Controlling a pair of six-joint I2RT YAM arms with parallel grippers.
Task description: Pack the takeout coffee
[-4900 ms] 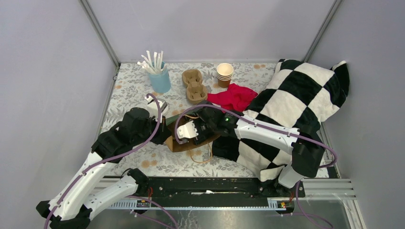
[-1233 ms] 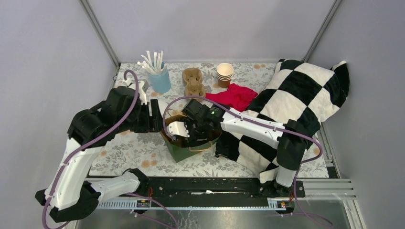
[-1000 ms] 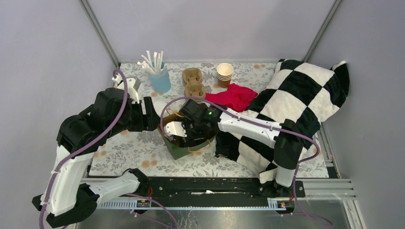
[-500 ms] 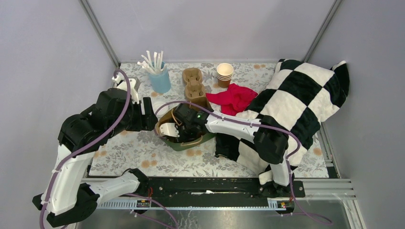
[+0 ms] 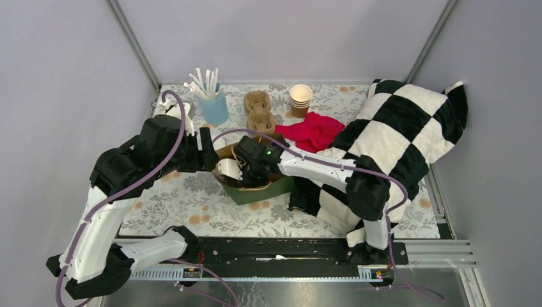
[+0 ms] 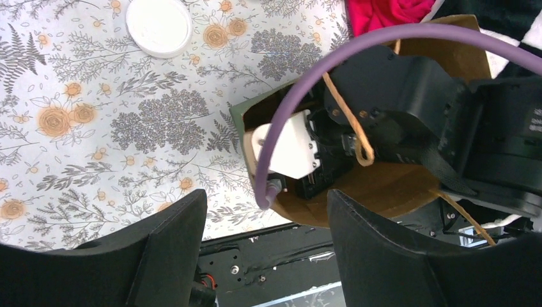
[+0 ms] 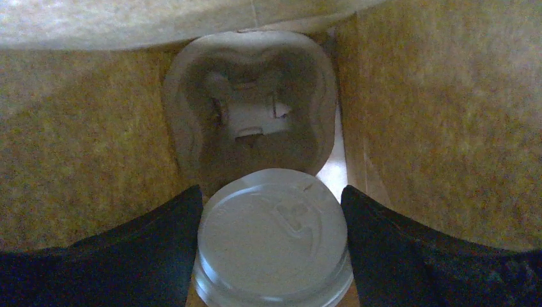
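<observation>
1. Worktop (image 5: 167, 203): open room is lying front-left of the bag. The rear is carrying clutter. A checked pillow (image 5: 409, 125) is crowding the right side and the R arm is reaching across its edge, so an elbow swing there is risking drag.
2. Paper bag (image 5: 259, 190): standing loose near centre, with the R wrist filling its mouth. In the R wrist view the walls are sitting close on both sides. A sideways shift or a fast pull-out is likely tipping or lifting the bag.
3. L gripper (image 6: 265, 204): hovering just beside the bag's left rim, jaws wide, gripping nothing. It is not bracing the bag.
4. Pulp carrier (image 7: 249, 109): lying at the bag bottom, with an empty pocket just ahead of the cup.
5. Takeout coffee (image 7: 271, 246): sitting inside the bag. The R gripper (image 7: 271, 211) jaws are clamping it, one finger each side. Misaligned lowering is risking a catch on the pocket rim, then tilt and spill.
6. Twine handle (image 6: 345, 112): looping over the R wrist and posing a snag risk on exit.
</observation>
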